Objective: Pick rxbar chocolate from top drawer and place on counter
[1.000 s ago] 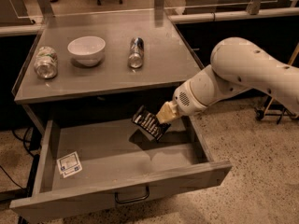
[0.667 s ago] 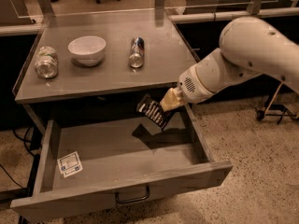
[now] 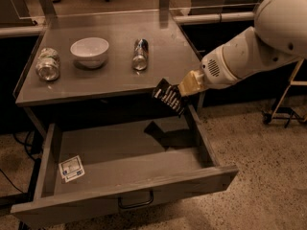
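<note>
Above the back right corner of the open top drawer [image 3: 125, 146], the claw [image 3: 183, 91] hangs at the end of the white arm [image 3: 249, 47], which reaches in from the right. The tan fingers [image 3: 193, 82] are clamped on one end of the rxbar chocolate [image 3: 168, 97]. The bar is in the air, tilted, its black wrapper with white lettering facing the camera. It sits just in front of the bench [image 3: 168, 56] at about the height of the bench's front edge, touching neither the bench top nor the drawer floor. Its dark shadow [image 3: 156, 128] falls on the drawer floor below.

The drawer is pulled well out, and the loop handle [image 3: 136, 202] shows on the front panel. A white-and-blue card [image 3: 71, 168] lies flat in its front left corner, well apart from the bar.

On the bench a white bowl [image 3: 89, 51] stands upright near the middle. A can [image 3: 140, 54] lies on its side to the right of it, and a second can [image 3: 48, 65] lies on its side near the left edge. All three are apart from one another and from the claw.
</note>
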### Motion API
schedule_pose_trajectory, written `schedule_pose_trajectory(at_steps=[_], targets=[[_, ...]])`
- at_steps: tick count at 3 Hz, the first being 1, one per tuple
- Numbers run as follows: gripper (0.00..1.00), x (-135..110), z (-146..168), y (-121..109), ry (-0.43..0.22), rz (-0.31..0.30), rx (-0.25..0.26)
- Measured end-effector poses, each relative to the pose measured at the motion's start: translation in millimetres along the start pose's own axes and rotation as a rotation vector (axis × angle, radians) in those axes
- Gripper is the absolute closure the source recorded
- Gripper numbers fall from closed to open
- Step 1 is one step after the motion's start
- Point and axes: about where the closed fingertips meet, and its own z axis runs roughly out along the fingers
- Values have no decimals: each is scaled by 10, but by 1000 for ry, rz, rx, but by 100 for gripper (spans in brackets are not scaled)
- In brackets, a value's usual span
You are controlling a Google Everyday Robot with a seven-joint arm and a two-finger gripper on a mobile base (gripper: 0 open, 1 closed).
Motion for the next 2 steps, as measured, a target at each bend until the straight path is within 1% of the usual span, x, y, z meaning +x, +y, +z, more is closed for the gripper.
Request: schedule_pose_trajectory(at_steps=[1, 2], targets=[[100, -53, -29, -2, -8, 0, 3], [100, -702, -350, -32, -80, -8, 29]])
